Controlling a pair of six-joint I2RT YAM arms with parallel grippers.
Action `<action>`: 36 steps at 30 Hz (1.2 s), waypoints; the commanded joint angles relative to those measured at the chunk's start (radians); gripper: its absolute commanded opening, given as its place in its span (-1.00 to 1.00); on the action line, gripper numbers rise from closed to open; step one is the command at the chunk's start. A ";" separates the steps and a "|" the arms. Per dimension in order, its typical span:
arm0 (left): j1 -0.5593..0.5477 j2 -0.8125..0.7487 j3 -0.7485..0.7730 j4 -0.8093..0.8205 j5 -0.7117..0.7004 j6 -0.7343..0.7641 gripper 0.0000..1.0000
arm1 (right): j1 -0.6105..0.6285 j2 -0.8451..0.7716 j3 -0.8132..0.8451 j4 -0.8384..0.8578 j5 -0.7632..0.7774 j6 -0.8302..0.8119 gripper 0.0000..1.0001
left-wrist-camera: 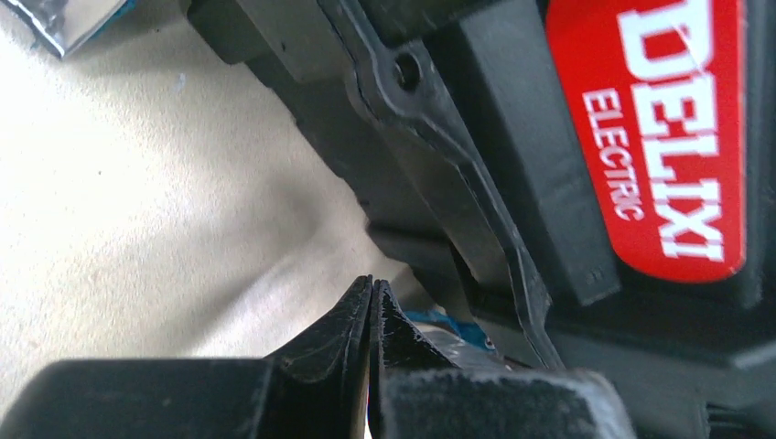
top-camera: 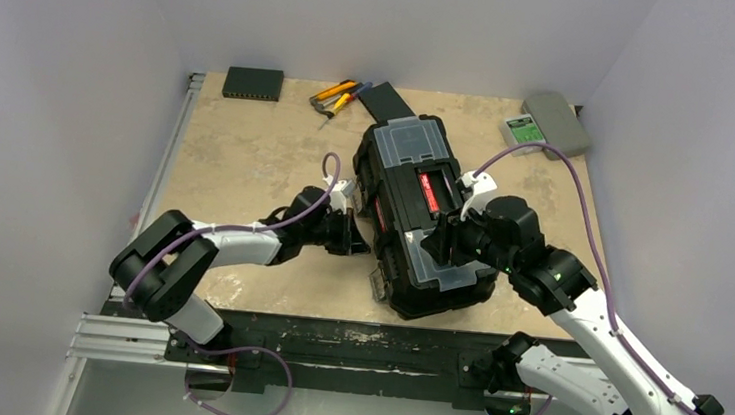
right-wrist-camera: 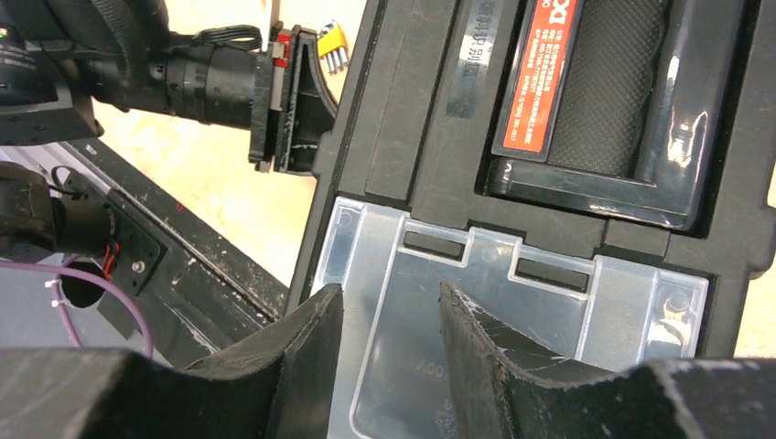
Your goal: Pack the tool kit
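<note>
Left tool [left-wrist-camera: 371, 285], fingers together and empty, sits beside toolbox [top-camera: 398, 210] flank; right tool [right-wrist-camera: 389, 297], fingers apart, empty, above its near clear lid [right-wrist-camera: 549, 311]; hand tools [top-camera: 336, 96] lie well beyond both; risk: sideways push likely skids the closed toolbox.

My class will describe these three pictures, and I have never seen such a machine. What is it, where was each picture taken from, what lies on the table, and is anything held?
These are two robot arms bolted at the near edge of the table, each ending in a two-fingered pincer. The wide picture looks down from above and behind them. The other two come from a camera on each wrist. A black toolbox lies in the middle. Loose hand tools, a flat black box and a grey case lie along the far edge. The left pincer is shut and empty, close beside the toolbox. The right pincer is open over a clear lid, holding nothing.
</note>
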 commanded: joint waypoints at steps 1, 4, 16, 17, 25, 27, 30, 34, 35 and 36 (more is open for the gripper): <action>-0.011 0.071 0.045 0.105 0.022 -0.008 -1.00 | 0.004 0.015 -0.029 -0.182 0.064 0.004 -0.14; -0.027 0.116 0.031 0.180 0.031 -0.044 -1.00 | 0.003 -0.056 -0.023 -0.190 0.072 0.020 -0.13; -0.173 0.260 0.102 0.358 -0.028 -0.164 -1.00 | 0.004 -0.285 -0.017 -0.404 0.476 0.466 0.13; -0.177 0.263 0.107 0.358 -0.029 -0.167 -1.00 | 0.004 -0.292 -0.033 -0.413 0.478 0.504 0.13; -0.182 0.191 0.071 0.329 -0.053 -0.150 -1.00 | 0.004 -0.298 -0.197 -0.353 0.411 0.740 0.10; -0.182 0.179 0.072 0.303 -0.052 -0.130 -1.00 | 0.003 -0.314 -0.217 -0.328 0.421 0.757 0.10; -0.180 0.161 0.060 0.293 -0.060 -0.119 -1.00 | 0.004 -0.312 -0.159 -0.381 0.496 0.745 0.15; -0.168 0.119 0.036 0.264 -0.092 -0.101 -1.00 | 0.004 -0.292 0.005 -0.524 0.655 0.693 0.17; -0.165 0.108 0.031 0.250 -0.100 -0.093 -1.00 | 0.003 -0.287 0.040 -0.555 0.671 0.692 0.18; -0.162 0.094 0.029 0.236 -0.106 -0.085 -1.00 | 0.004 -0.283 0.071 -0.577 0.679 0.692 0.17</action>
